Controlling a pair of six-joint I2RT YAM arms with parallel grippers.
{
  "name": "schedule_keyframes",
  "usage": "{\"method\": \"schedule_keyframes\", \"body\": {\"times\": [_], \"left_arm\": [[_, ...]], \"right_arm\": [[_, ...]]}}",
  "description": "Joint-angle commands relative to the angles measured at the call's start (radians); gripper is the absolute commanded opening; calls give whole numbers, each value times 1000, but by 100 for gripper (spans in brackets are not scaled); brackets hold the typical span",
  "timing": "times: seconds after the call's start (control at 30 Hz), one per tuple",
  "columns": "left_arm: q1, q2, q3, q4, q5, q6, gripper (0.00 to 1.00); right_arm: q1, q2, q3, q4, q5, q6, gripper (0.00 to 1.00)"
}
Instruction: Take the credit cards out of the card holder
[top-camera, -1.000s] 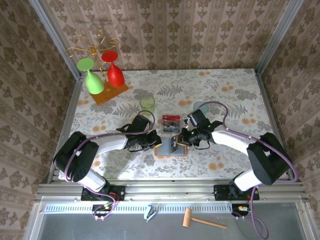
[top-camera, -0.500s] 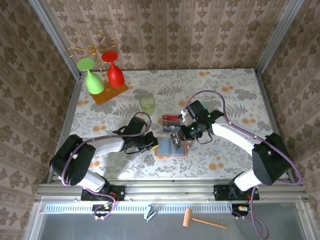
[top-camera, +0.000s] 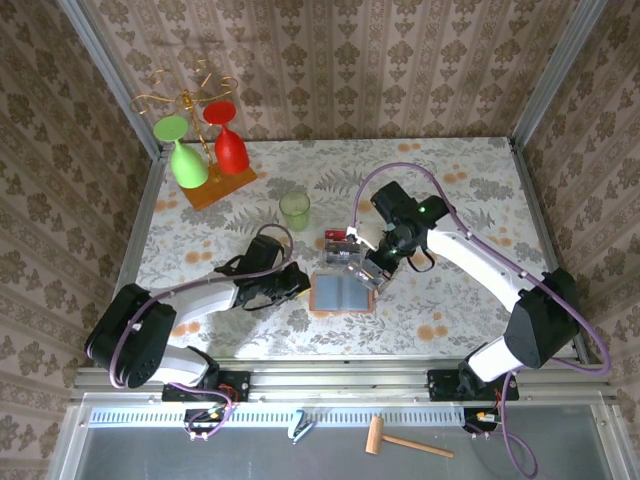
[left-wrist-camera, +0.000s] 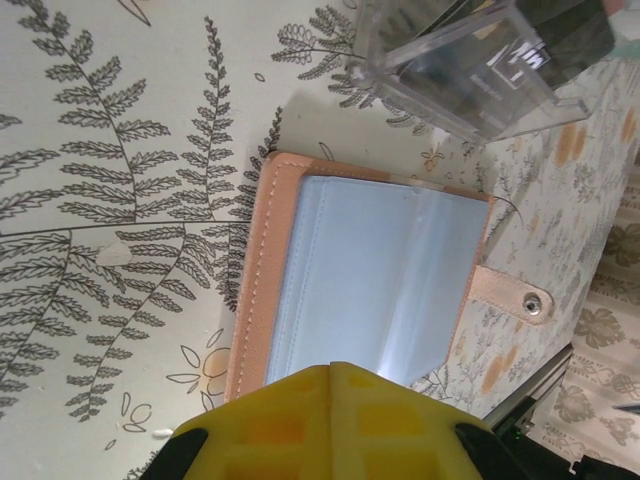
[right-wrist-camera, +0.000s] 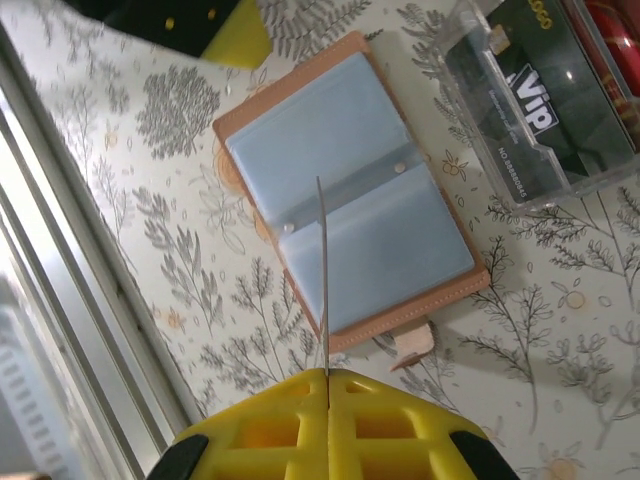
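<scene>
Plastic, thin and stiff, the silvery-grey credit card (right-wrist-camera: 322, 280) looks light and slick, best pinched at a short edge. The right pincer (right-wrist-camera: 327, 376) is clamped on it, edge-on above the open salmon-pink leather-like card holder (right-wrist-camera: 390, 230), which lies flat on the floral bench (right-wrist-camera: 130, 230). The left pincer (left-wrist-camera: 330, 368) is closed on nothing at the holder's edge.

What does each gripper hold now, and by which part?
The right gripper pinches one credit card by its edge, above the open card holder. The left gripper is shut on nothing.
</scene>
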Motion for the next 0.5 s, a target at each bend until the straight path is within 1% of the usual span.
{"method": "schedule_keyframes", "body": {"times": [0.0, 0.23, 0.47], "left_arm": [[9, -38, -17, -34, -22, 19, 7], [15, -77, -35, -53, -35, 15, 7], [29, -108, -49, -68, -44, 16, 7]], "right_arm": [[0, 49, 65, -136, 50, -197, 0], [1, 156, 194, -223, 84, -288, 0], [7, 268, 337, -283, 124, -330, 0]]}}
